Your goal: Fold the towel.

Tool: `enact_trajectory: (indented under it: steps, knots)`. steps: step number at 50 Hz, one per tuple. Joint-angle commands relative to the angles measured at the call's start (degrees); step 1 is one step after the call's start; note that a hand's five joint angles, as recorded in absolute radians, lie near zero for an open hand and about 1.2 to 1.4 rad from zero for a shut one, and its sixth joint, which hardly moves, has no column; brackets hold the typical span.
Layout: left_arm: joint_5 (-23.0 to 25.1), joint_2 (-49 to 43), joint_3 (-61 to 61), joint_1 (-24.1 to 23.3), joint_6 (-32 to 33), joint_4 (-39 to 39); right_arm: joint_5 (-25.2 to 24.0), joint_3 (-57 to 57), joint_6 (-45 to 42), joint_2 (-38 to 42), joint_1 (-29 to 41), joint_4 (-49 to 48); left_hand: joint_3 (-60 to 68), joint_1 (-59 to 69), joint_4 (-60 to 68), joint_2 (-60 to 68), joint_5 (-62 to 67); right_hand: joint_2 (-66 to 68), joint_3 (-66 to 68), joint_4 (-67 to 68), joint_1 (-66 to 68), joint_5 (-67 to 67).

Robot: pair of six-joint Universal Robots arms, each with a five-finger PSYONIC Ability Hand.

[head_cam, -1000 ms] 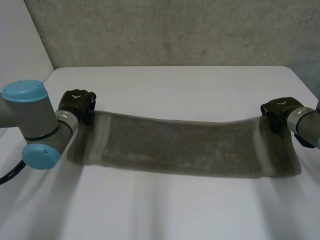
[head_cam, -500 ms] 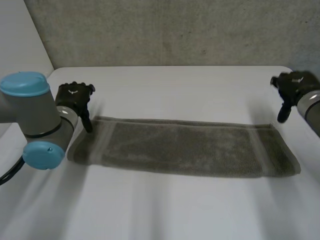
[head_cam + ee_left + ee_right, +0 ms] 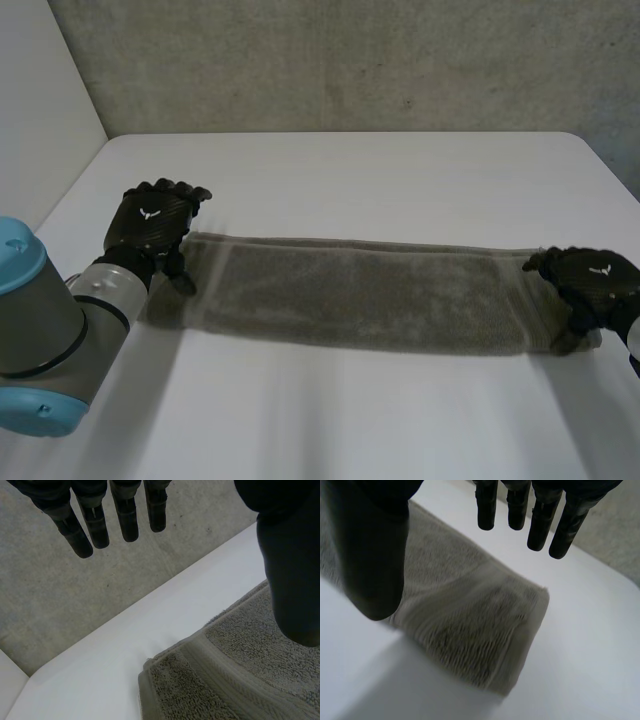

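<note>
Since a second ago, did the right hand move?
Yes. The right hand came toward the camera, from the grey terry towel's far corner to its end.

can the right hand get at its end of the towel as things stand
Probably yes: the right hand hangs open just over the short end of the towel, fingers straight and thumb apart. Nothing lies between hand and cloth, and only bare table surrounds that end.

light soft, diffuse | table (image 3: 350, 170) bright white | wall (image 3: 350, 60) dimmer grey | towel (image 3: 360, 290) edged by faint soft shadow
</note>
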Motion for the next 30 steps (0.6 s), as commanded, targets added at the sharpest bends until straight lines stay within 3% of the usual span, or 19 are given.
enact_trajectory:
  steps: [1,10,12,14,17,18,19,22,30]
  knots:
    - [-0.25,-0.54,-0.02,-0.11,-0.05,0.67,-2.34,2.53,-1.84,4.76,-2.53,-5.55,-3.31,-4.84,-4.37,-3.75,-11.96,4.77,4.94,4.51,4.38,3.72]
    - [-0.25,-0.89,-0.11,-0.20,-0.05,0.85,-1.90,2.00,-3.42,8.10,-2.62,-8.19,-3.48,-5.01,-4.53,-3.92,-12.13,16.51,16.69,16.25,16.12,15.47]
    - [-0.25,-0.89,-0.11,-0.02,-0.05,0.85,-1.81,1.83,-3.69,8.63,-2.71,-8.45,-3.48,-5.01,-4.53,-3.92,-12.13,23.94,24.12,23.68,23.55,22.90]
    - [-0.25,-0.98,-0.11,0.15,-0.05,0.85,-0.76,1.13,-3.95,9.68,-3.06,-8.98,-3.48,-5.01,-4.53,-3.92,-12.13,43.04,43.22,42.78,42.65,42.00]
    - [-0.25,-0.98,-0.11,0.16,-0.05,0.85,0.21,0.86,-4.21,9.95,-3.24,-8.98,-3.48,-5.01,-4.53,-3.92,-12.13,50.02,50.19,49.76,49.62,48.97]
    - [-0.25,-0.98,-0.11,0.24,-0.05,0.85,1.51,0.43,-4.47,10.03,-3.41,-8.98,-3.48,-5.01,-4.53,-3.92,-12.13,62.67,62.85,62.41,62.28,61.63]
    - [-0.25,-0.98,-0.11,0.24,-0.05,0.85,3.09,-0.01,-4.65,10.03,-3.85,-9.15,-3.48,-5.01,-4.53,-3.92,-12.13,65.41,65.58,65.14,65.01,64.36]
    - [-0.25,-0.98,-0.11,0.24,-0.05,0.85,5.91,-0.80,-4.74,9.51,-5.86,-9.24,-3.48,-5.01,-4.53,-3.92,-12.13,65.43,65.61,65.17,65.04,64.39]
    - [-0.25,-0.54,-0.20,0.07,-0.05,0.76,7.07,-4.40,-7.37,7.05,-13.15,-8.63,-3.64,-5.18,-4.70,-4.08,-12.29,65.43,65.61,65.17,65.04,64.39]
